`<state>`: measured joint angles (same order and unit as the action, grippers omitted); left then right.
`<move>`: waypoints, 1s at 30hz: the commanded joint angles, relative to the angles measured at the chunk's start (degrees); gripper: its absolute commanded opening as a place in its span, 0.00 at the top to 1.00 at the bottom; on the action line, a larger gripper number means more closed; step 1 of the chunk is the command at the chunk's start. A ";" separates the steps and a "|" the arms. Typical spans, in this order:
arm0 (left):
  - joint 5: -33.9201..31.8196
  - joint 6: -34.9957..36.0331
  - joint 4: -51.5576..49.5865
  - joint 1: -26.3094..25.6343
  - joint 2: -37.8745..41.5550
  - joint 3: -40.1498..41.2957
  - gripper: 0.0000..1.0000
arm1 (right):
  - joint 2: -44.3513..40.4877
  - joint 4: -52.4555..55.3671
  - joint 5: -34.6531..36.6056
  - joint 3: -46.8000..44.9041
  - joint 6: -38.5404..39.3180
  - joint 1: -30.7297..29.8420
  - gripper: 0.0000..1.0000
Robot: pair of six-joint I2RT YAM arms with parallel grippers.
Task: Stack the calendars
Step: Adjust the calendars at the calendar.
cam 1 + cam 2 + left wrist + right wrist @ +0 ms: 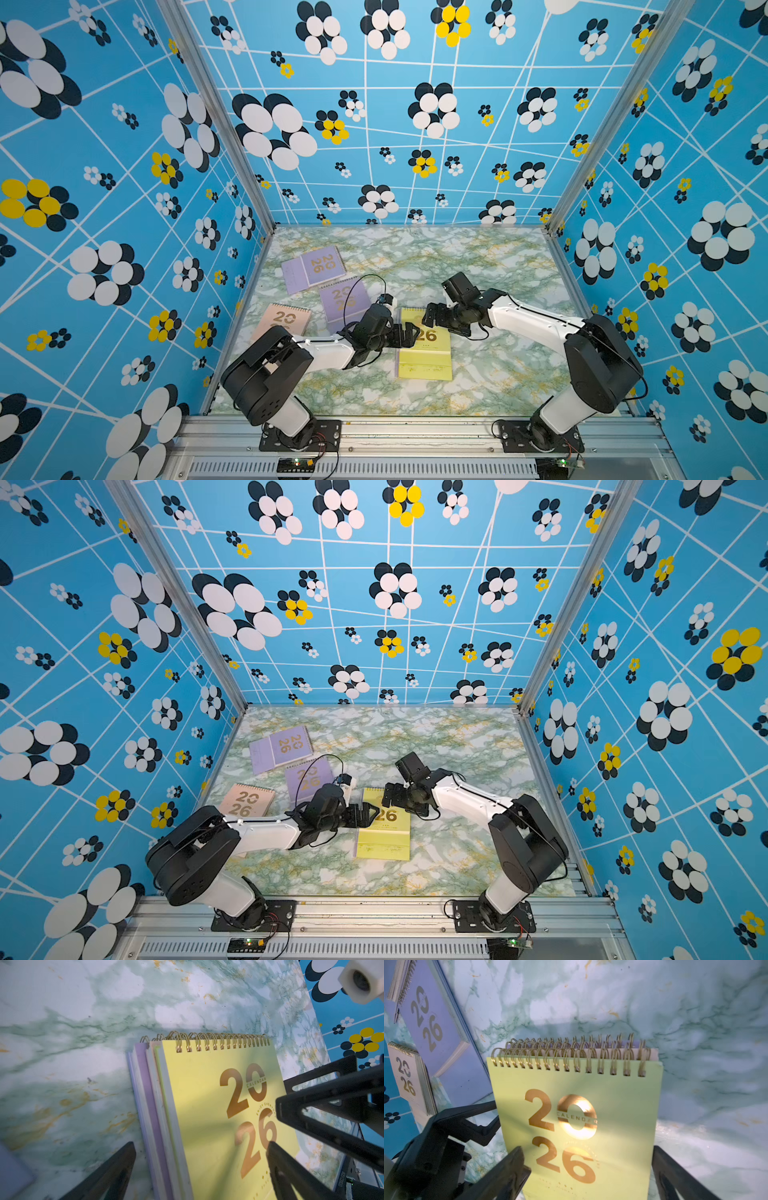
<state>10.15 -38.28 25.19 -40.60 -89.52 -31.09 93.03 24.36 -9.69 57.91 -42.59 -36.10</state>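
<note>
Left gripper (409, 334) and right gripper (428, 319) both open, over the yellow-green calendar (428, 357). It tops a stack (149, 1115) nearer the table (498, 374) front edge.

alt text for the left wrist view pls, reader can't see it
A yellow-green calendar with gold "20 26" and gold spiral binding tops a slightly offset stack, the edge of a lavender calendar showing beneath it. The stack lies on a green marbled table, with the left arm's black jaws open in the foreground.
</note>
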 commanded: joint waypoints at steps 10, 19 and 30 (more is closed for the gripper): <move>1.71 -0.72 2.50 1.05 -1.28 -1.76 0.01 | -1.83 2.58 0.28 -2.12 1.72 2.35 0.03; 2.44 -1.14 3.24 1.05 -1.89 -2.17 0.00 | 0.13 -1.69 -3.81 -2.30 0.33 1.95 0.03; 3.01 -1.37 3.55 1.07 -2.07 -2.30 0.01 | 2.35 -4.00 -4.48 -1.75 -1.71 -0.28 0.03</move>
<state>12.03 -39.48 27.49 -39.86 -90.72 -32.01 94.15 21.85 -12.75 56.16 -42.92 -35.48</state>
